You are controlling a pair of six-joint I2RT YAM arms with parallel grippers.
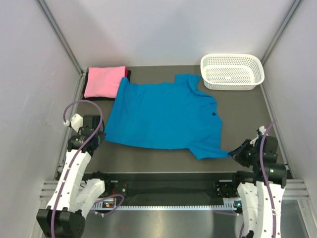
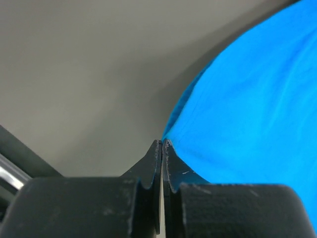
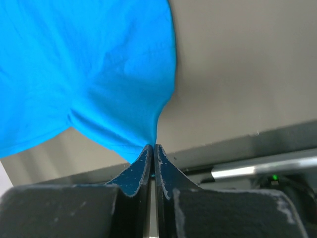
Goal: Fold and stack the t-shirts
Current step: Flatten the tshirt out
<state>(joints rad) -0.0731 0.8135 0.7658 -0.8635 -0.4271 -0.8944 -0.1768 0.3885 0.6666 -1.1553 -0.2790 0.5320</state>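
Closest to you, both pincers are raised above the near edge of the tabletop point(image 1: 148, 161). Your left pincer point(image 2: 162, 145) is fully closed, with only the very tip of the blue shirt's point(image 1: 163, 116) near left corner nipped between its jaws. Your right pincer point(image 3: 152, 147) is closed too, and the cloth is drawn to a tight point where it goes into the jaws. From above, that looks like the end of the near sleeve, not the hem.

The blue shirt lies spread across the middle of the tabletop, unfolded. So I judge this to be the start of the 1st fold.

At the far left, the pink shirt point(image 1: 103, 82) lies folded on top of a dark shirt point(image 1: 128, 73), of which only a sliver shows. The blue shirt's far left corner touches the pink one, or may overlap it slightly. I can't tell which. At the far right, the basket point(image 1: 233, 84) stands just beside the far sleeve.

Watch 3 things:
- **Grip:** both holds are thin, so a quick lift could pull the cloth free, most likely on the left.
- **Skew:** holding a sleeve on 1 side and a corner on the other may skew the fold.
- **Neighbours:** carrying the near edge far forward could drag the pink stack out of shape or snag the basket.
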